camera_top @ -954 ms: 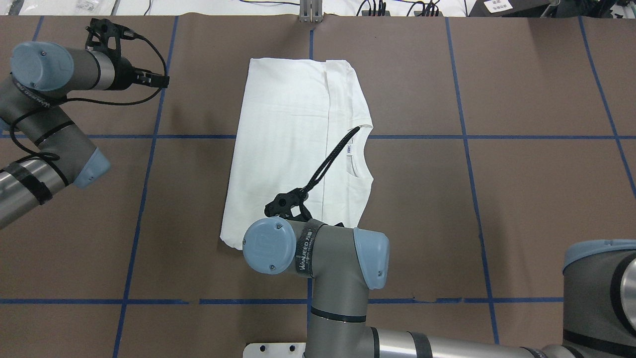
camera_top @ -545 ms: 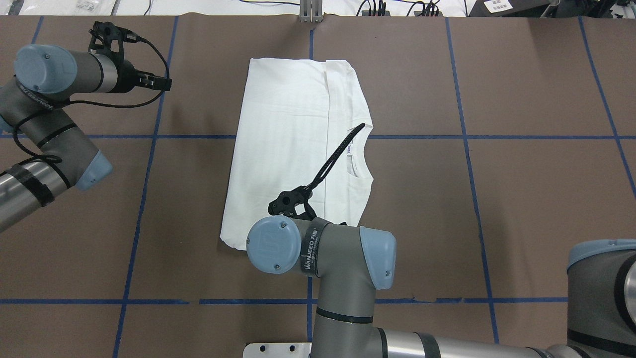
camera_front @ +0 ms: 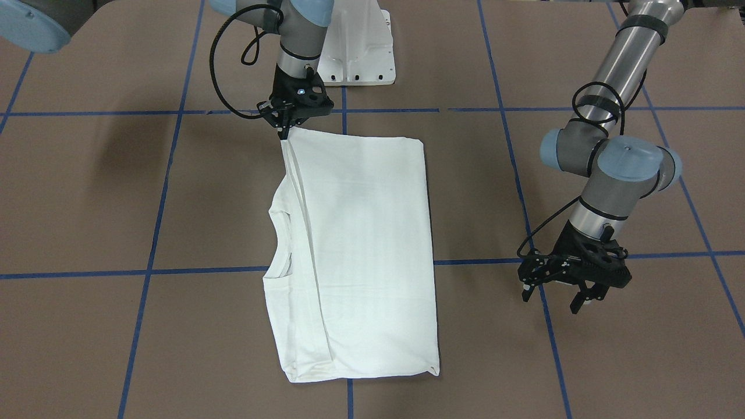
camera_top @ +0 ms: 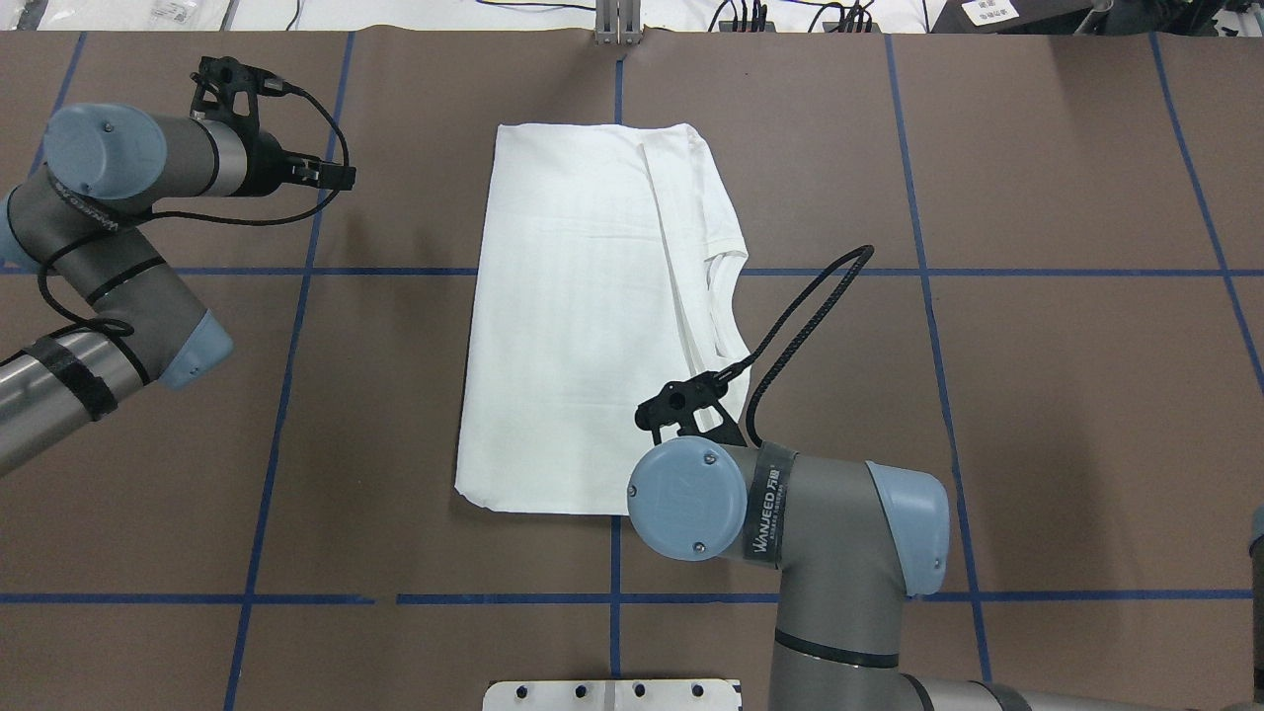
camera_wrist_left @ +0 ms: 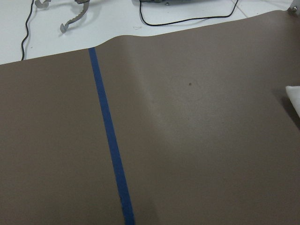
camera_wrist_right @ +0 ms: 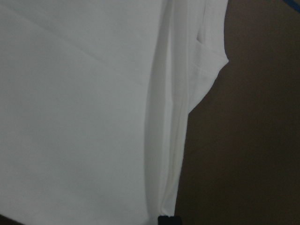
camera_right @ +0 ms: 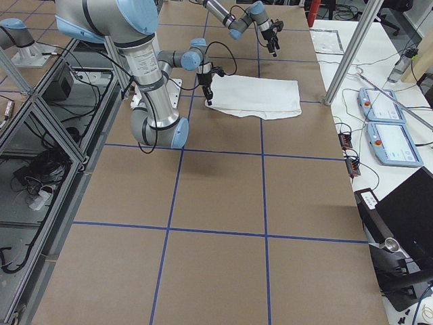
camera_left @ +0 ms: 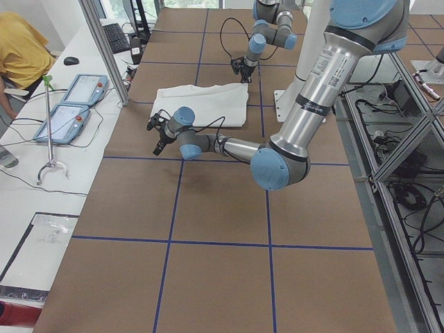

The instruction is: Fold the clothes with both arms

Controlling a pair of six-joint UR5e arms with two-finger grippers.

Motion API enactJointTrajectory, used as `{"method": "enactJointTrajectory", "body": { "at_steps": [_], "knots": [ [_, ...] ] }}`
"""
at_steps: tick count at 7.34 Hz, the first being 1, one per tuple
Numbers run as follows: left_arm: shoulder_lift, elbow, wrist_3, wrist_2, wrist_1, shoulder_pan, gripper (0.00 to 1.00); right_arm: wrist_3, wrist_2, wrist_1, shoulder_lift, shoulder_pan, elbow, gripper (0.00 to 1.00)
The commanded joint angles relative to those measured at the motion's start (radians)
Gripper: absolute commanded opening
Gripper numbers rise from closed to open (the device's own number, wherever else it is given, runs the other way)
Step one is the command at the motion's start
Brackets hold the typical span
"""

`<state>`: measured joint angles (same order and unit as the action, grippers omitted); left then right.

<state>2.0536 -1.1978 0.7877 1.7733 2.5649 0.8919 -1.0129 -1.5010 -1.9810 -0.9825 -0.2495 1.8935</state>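
**Risk note: one corner pinched, other claw idle**

Layout: the shirt (camera_top: 573, 326) lies flat mid-table (camera_top: 1037, 395), folded to a long rectangle. The collar (camera_front: 278, 233) shows on the long edge toward the robot's right.

The right claw (camera_front: 284, 132) sits on that edge's corner nearest the robot. Its fingers look closed to a thin pinch on the cloth, and the corner is drawn to a point. The overhead view hides this under the wrist.

The left claw (camera_front: 552, 297) hangs open and empty over bare table, well apart from the shirt's other long edge.

Risks, as judged:
1. A pull from one corner alone would likely drag or skew the whole stack, since nothing pins the far end.
2. The pinched edge is several layers thick. A shallow grip may take only the top ones, so the layers splay and the collar side opens.
3. Soft cotton may slip out of the pinch under load.
4. The right arm's black cable loop (camera_top: 810, 306) hangs near the collar and could brush the cloth in a sweep.
5. The left claw has far to come, and late arrival would mean a crooked crease.
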Motion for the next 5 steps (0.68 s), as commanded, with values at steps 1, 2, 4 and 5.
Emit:
{"method": "enactJointTrajectory", "body": {
  "at_steps": [1, 2, 4, 5],
  "knots": [
    [-0.006, 0.000, 0.004, 0.000, 0.001, -0.002, 1.00, -0.134, 0.010, 0.020, -0.044, 0.016, 0.018, 1.00],
    [-0.006, 0.000, 0.002, 0.000, 0.009, -0.002, 1.00, -0.134, 0.010, 0.056, -0.041, 0.004, 0.013, 1.00],
    [-0.007, 0.001, 0.004, 0.000, 0.015, -0.002, 1.00, -0.095, -0.002, 0.170, 0.002, -0.097, -0.025, 1.00],
    [-0.007, 0.001, 0.004, 0.000, 0.015, -0.002, 1.00, -0.035, -0.007, 0.175, 0.058, -0.137, -0.081, 1.00]
  ]
}}
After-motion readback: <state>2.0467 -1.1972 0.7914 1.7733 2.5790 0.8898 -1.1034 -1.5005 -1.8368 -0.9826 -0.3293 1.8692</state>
